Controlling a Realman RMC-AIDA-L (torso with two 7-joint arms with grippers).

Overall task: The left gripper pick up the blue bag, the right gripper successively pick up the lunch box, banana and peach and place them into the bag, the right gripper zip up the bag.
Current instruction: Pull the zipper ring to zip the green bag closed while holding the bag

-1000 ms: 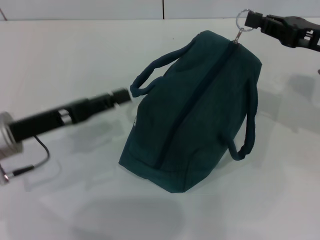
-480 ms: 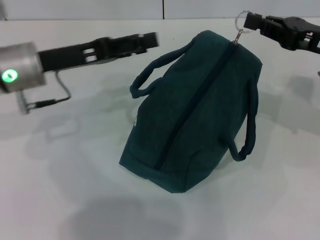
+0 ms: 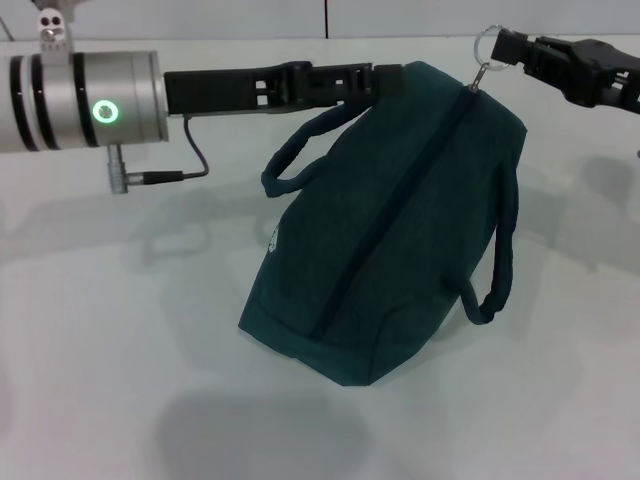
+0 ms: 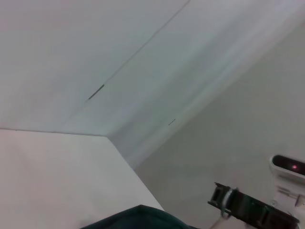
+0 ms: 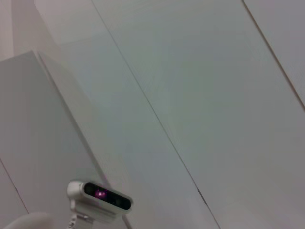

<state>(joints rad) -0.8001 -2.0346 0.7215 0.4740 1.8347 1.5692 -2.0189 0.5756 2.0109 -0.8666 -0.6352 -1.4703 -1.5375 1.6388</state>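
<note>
Hidden or cut off: my left wrist view catches only a sliver of the dark teal-blue fabric bag (image 4: 143, 217) at its edge, plus my right gripper (image 4: 224, 201) far off holding the ring. My right wrist view shows only wall panels and a small white camera unit (image 5: 100, 195); no fingers in it. No lunch box, banana or peach in sight; the bag's inside is hidden because the zipper looks closed along its whole visible length.

My left gripper (image 3: 385, 80), black two-finger on a black arm with a silver cylinder and green ring light, reaches in from the left at the far upper edge of the blue bag (image 3: 400, 230). Its tips sit against the dark fabric and I cannot tell if the fingers are spread or closed.

My right gripper (image 3: 503, 47), black, comes in from the right; its fingers are clenched on the metal ring pull (image 3: 486, 42) at the far end of the zipper.

The bag lies on the white worktop (image 3: 120, 330), centre-right. Long axis runs from near-left to far-right, zipper line (image 3: 390, 210) along it, far end raised toward the ring. One loop handle (image 3: 300, 150) sticks out left, the other (image 3: 497, 250) hangs down the right side.

Plain white worktop, pale panelled wall (image 3: 200, 18) behind with a dark vertical seam.
</note>
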